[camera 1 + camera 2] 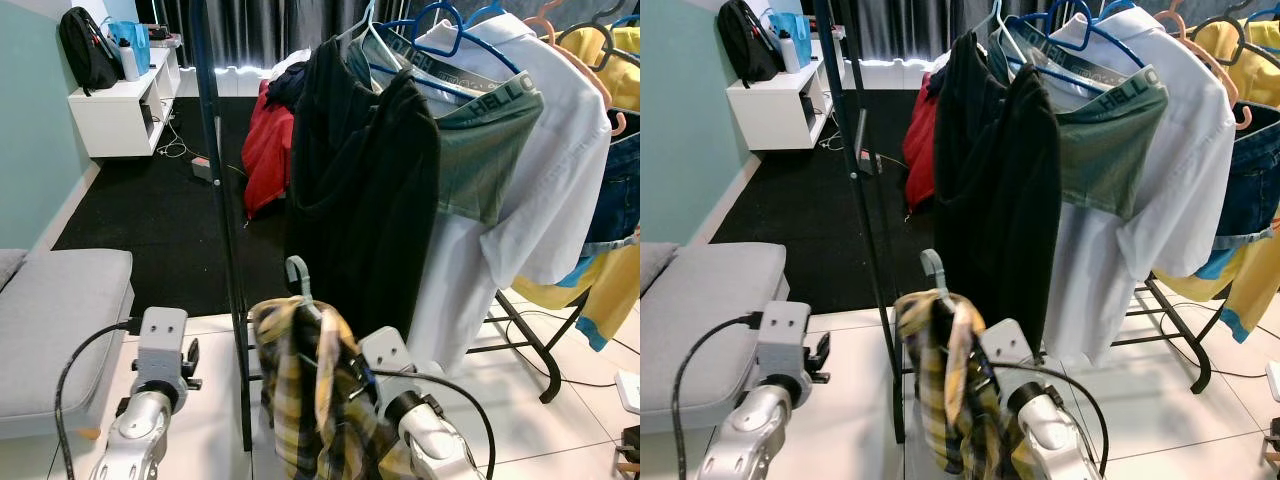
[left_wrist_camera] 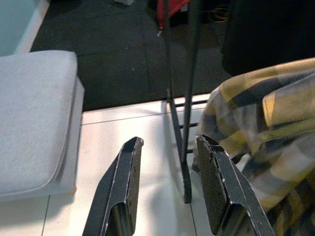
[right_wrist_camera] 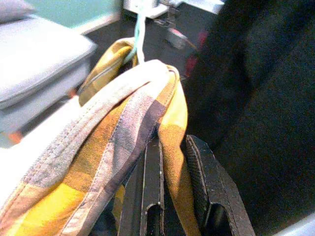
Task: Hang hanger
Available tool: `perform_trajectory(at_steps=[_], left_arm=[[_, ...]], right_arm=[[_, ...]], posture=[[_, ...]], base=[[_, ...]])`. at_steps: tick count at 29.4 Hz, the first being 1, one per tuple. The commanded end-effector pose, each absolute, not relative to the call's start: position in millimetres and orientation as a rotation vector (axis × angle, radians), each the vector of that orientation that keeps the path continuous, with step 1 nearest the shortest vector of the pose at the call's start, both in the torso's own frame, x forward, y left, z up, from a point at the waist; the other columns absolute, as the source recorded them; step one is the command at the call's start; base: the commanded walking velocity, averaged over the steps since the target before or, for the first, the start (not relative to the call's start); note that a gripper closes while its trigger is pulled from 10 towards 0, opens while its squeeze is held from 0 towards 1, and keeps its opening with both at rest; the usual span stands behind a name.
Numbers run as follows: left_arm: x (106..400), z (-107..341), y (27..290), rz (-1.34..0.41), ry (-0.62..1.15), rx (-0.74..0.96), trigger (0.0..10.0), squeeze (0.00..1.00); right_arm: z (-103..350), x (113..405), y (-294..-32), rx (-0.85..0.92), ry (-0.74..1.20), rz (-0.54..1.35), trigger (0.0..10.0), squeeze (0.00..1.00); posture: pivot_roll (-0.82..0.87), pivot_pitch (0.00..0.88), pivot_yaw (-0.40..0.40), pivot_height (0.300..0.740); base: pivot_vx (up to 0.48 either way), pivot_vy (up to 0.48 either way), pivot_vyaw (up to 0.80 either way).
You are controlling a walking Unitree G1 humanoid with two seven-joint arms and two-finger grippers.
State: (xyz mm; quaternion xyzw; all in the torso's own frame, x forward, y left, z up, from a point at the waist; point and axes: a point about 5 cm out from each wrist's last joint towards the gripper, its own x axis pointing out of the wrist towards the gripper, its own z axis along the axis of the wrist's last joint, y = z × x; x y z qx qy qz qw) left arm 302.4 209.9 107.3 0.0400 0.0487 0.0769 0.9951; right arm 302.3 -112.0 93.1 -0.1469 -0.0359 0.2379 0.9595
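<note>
A pale green hanger [image 1: 298, 274] carries a yellow plaid shirt [image 1: 305, 385], low in front of the clothes rack. My right gripper [image 3: 173, 172] is shut on the plaid shirt at the hanger's shoulder, with the hook [image 3: 139, 34] sticking up beyond it. The right arm [image 1: 420, 420] rises from the lower right. My left gripper [image 2: 170, 172] stands open and holds nothing, just left of the shirt and near the rack's black post [image 1: 222, 200]. The left arm [image 1: 150, 400] is at the lower left.
The rack [image 1: 540, 350] holds a black garment [image 1: 360, 200], green shorts [image 1: 490, 150], a white shirt [image 1: 560, 130] and yellow clothes on coloured hangers. A grey cushion [image 1: 60, 320] lies at left. A white shelf [image 1: 120, 100] stands at the back left on black carpet.
</note>
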Motion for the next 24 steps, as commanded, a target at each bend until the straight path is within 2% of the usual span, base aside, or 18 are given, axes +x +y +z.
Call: perform_trajectory(at_steps=[1, 4, 6, 9, 17, 24], left_arm=[[297.9, 103.5, 214.1, 0.170, 0.119, 0.072, 10.0, 0.00], [298.5, 105.4, 214.5, 0.176, 0.114, 0.069, 10.0, 0.00], [304.0, 114.1, 208.7, 0.151, 0.084, 0.060, 10.0, 0.00], [307.5, 121.5, 200.3, 0.105, 0.058, 0.058, 10.0, 0.00], [311.1, 139.1, 185.9, 0.006, 0.036, 0.031, 10.0, 0.00], [314.1, 144.8, 185.3, -0.004, 0.029, -0.007, 10.0, 0.00]], right_arm=[[106.6, 302.2, -107.5, -0.306, -0.154, 0.510, 10.0, 0.00], [116.8, 304.5, -107.2, -0.353, -0.197, 0.535, 10.0, 0.00], [145.8, 317.2, -113.8, -0.443, -0.309, 0.465, 10.0, 0.00], [159.9, 323.5, -119.1, -0.466, -0.363, 0.390, 10.0, 0.00], [146.3, 317.0, -124.2, -0.492, -0.324, 0.332, 10.0, 0.00], [146.9, 314.6, -117.7, -0.460, -0.327, 0.390, 10.0, 0.00]], posture=[[0.01, 0.173, -0.040, 0.740], [0.01, 0.173, -0.041, 0.740], [0.01, 0.171, -0.040, 0.740], [0.01, 0.173, -0.037, 0.740], [0.01, 0.172, -0.022, 0.740], [0.01, 0.166, -0.019, 0.740]], base=[[0.000, 0.000, 0.00], [0.000, 0.000, 0.00], [0.000, 0.000, 0.00], [0.000, 0.000, 0.00], [0.000, 0.000, 0.00], [0.000, 0.000, 0.00]])
